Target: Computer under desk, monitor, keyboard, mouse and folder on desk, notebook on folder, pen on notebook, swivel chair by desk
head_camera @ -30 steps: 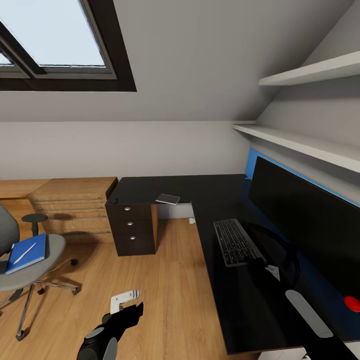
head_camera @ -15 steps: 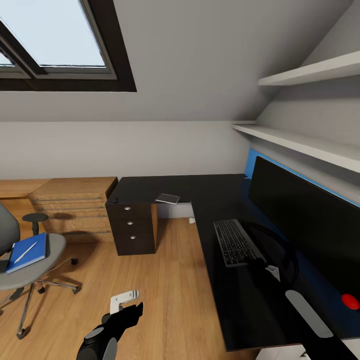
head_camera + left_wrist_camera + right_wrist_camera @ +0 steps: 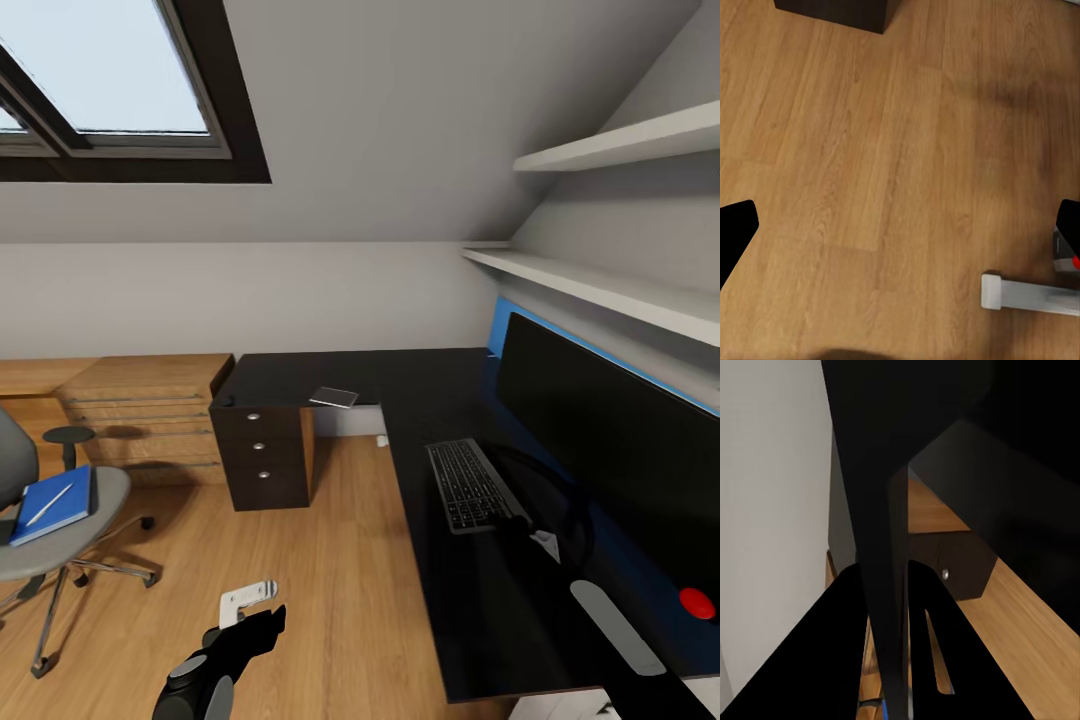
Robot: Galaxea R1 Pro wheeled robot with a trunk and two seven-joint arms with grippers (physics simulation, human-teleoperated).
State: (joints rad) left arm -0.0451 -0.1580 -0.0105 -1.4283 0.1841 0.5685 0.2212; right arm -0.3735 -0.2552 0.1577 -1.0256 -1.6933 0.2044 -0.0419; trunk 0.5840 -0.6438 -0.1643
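Left jaws spread wide, empty; our right gripper [image 3: 896,660] clamps the keyboard edge over the desk [image 3: 440,380]. Releasing now could tip it onto the keyboard [image 3: 468,484] beside it.

Head camera looks forward and down over the desk [image 3: 440,600] and wood floor [image 3: 330,560]; left wrist camera faces straight down, close over that floor [image 3: 870,150]; right wrist camera sits tight against the keyboard
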